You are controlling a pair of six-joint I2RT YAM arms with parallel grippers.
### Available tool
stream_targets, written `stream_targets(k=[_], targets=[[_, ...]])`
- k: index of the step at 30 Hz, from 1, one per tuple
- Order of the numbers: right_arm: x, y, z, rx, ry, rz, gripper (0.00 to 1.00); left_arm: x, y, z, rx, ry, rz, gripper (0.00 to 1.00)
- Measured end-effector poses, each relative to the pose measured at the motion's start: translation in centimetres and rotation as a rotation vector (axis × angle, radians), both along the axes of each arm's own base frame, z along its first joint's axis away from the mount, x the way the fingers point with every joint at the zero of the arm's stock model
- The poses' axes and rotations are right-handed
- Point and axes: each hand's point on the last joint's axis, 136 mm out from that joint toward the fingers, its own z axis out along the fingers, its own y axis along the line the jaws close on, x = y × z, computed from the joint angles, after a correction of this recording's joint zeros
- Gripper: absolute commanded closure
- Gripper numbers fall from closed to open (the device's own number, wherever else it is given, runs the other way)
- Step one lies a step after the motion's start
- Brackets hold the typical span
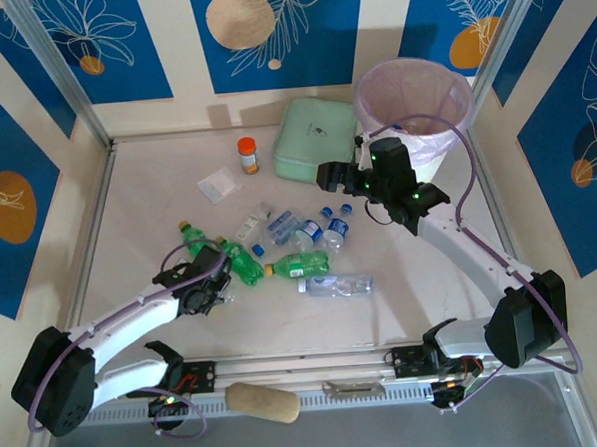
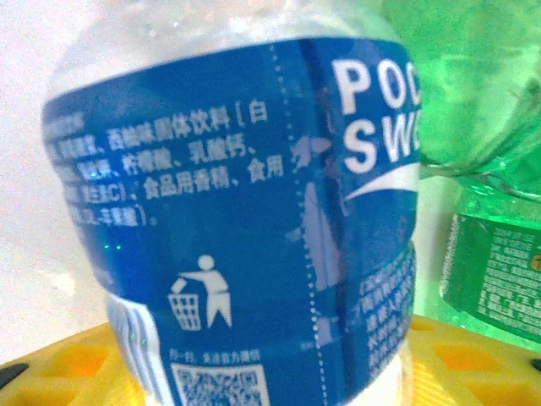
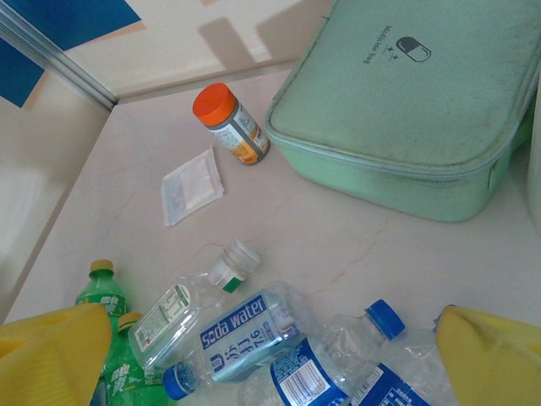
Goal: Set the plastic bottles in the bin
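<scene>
Closest to the left wrist lens lies a blue-labelled bottle [image 2: 237, 220], on its side between the yellow pads [image 2: 59, 368] of the left gripper [image 1: 217, 280]. Whether those pads pinch it I cannot tell. Just to that gripper's right a green bottle [image 2: 490, 279] crowds against it. Seen from above, this gripper sits at the near-left end of the pile of plastic bottles [image 1: 300, 248], which stretches away from it toward the right gripper [image 1: 328, 176]. That one hangs over the pile's far side, fingers [image 3: 51, 355] spread wide with nothing between them. Below it lie a soda water bottle [image 3: 241, 334] and blue-capped ones. Ahead of it are an orange-capped jar [image 3: 230, 123], a flat plastic bag [image 3: 193, 184] and a mint green box [image 3: 414, 110]. The bin [image 1: 416, 69] stands behind the right gripper, beside the box. The pile and the right arm lie between the bin and the left gripper.
</scene>
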Motion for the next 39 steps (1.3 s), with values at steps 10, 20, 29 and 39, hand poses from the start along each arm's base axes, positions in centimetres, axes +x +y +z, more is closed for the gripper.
stream_targets(k=[10,20,29,39], targets=[[-0.1,0.1,-0.2,0.006,0.007,0.007,0.01,0.5,2.7,4.9,0.052,-0.223,0.004,0.50],[-0.8,3.0,1.0,0.130,0.005,0.145,0.01,5.9,-2.0,12.6,0.116,-0.569,-0.363,0.51],[-2.0,6.3,2.1,0.247,0.015,0.296,0.01,8.7,-10.2,16.9,0.026,-0.763,-0.750,0.51],[-3.9,11.1,0.9,0.307,0.079,0.473,0.07,8.7,-16.3,19.2,-0.119,-0.865,-1.031,0.52]])
